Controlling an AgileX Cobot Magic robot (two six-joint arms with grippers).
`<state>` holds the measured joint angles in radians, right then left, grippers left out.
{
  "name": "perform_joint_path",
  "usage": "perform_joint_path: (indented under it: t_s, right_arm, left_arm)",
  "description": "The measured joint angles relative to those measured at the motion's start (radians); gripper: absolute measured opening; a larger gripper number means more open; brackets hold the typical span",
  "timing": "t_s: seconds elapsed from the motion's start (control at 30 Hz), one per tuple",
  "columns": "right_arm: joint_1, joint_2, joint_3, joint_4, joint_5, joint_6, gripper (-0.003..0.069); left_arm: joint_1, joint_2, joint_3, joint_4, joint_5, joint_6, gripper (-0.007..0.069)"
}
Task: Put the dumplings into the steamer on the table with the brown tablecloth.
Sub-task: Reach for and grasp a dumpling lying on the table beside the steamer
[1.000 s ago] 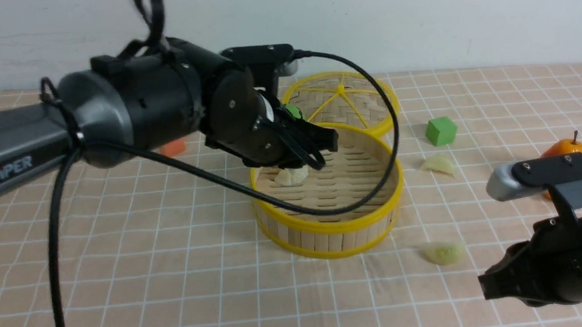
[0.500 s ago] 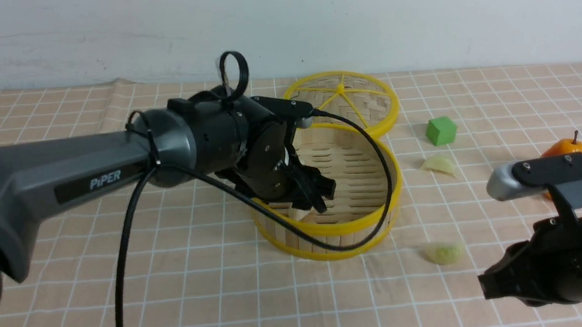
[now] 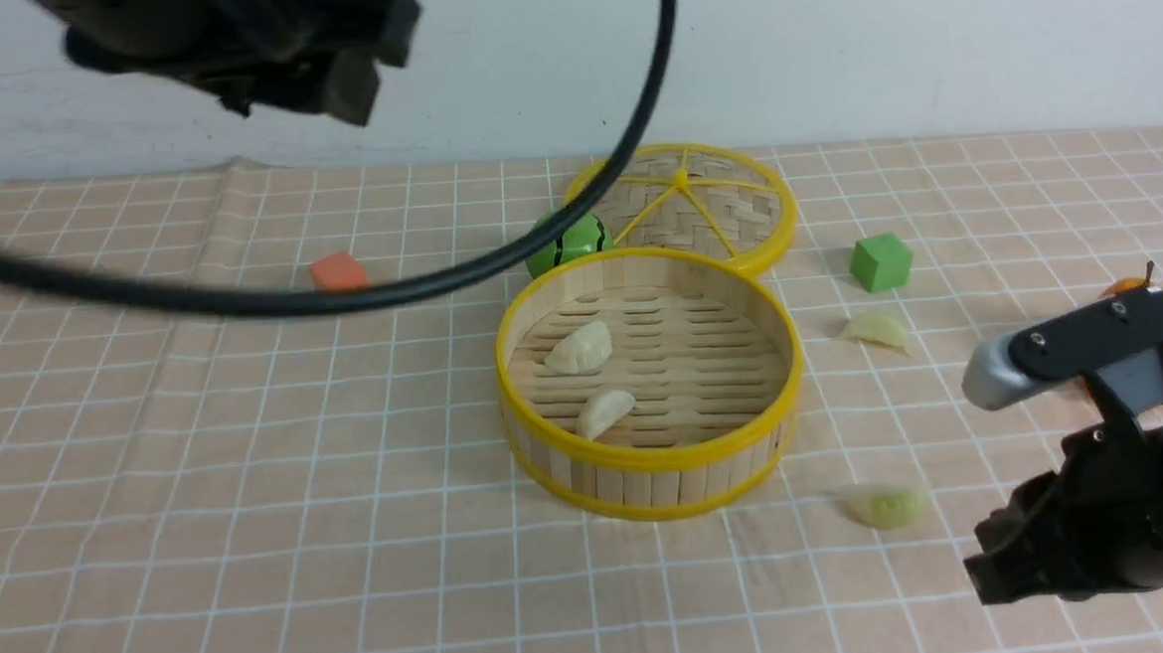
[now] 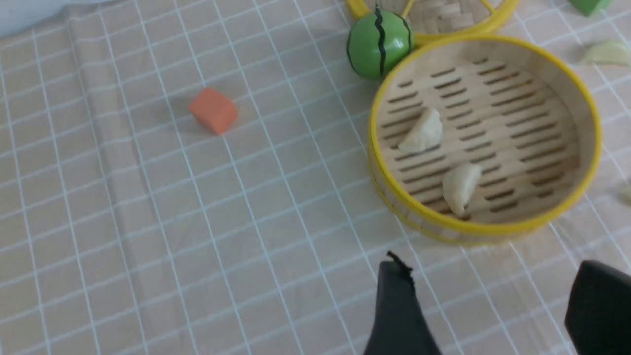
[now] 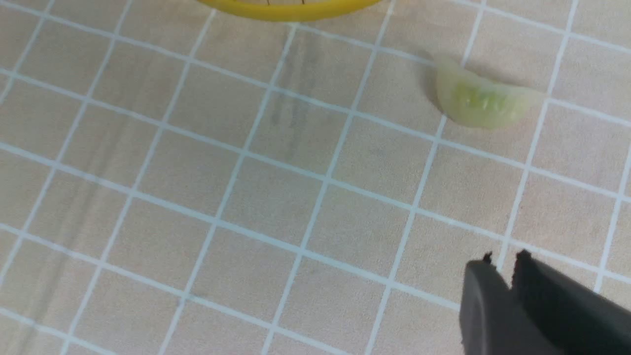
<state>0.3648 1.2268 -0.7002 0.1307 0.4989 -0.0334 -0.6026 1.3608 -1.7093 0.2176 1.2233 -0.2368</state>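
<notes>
A plain white wall (image 3: 925, 40) runs across the back, faintly scuffed. Below it a bench (image 3: 155, 548) fills the rest of the view, wholly covered by a light tan cloth (image 3: 280, 452) with thin white grid lines, creased in a ridge at the far left. Light is soft and even, casting faint shadows.

Left arm (image 3: 258, 45) is lifted off steamer (image 3: 653, 457), now seen blurred at upper left; jaws are spread wide, empty. Second cream dumpling (image 3: 606, 412) is left on slats near front wall. Watermelon ball (image 3: 567, 243), orange cube (image 3: 339, 272) are uncovered. Right arm (image 3: 1120, 527) is tilted slightly.
</notes>
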Motion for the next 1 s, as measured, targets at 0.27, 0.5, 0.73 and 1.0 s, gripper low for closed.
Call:
perform_joint_path:
  t_s: [0.27,0.5,0.73,1.0]
  right_arm:
    - [-0.034,0.222,-0.285,-0.049,0.021,0.053,0.0254]
    - [-0.152,0.476,-0.610,-0.062,0.058,0.052,0.0437]
    - [-0.228,0.761,-0.862,-0.065,0.165,-0.017,0.0456]
    - [-0.232,0.955,-1.054,-0.038,0.218,-0.060,0.0458]
  left_arm:
    - [0.000,-0.366,0.542,-0.048,-0.092,0.045,0.0304]
    - [0.000,-0.601,1.031,-0.045,-0.102,-0.025,0.0197]
    - [0.000,-0.891,1.211,0.004,-0.208,-0.058,0.0083]
    - [0.000,-1.142,1.369,0.120,-0.441,-0.088,0.0054]
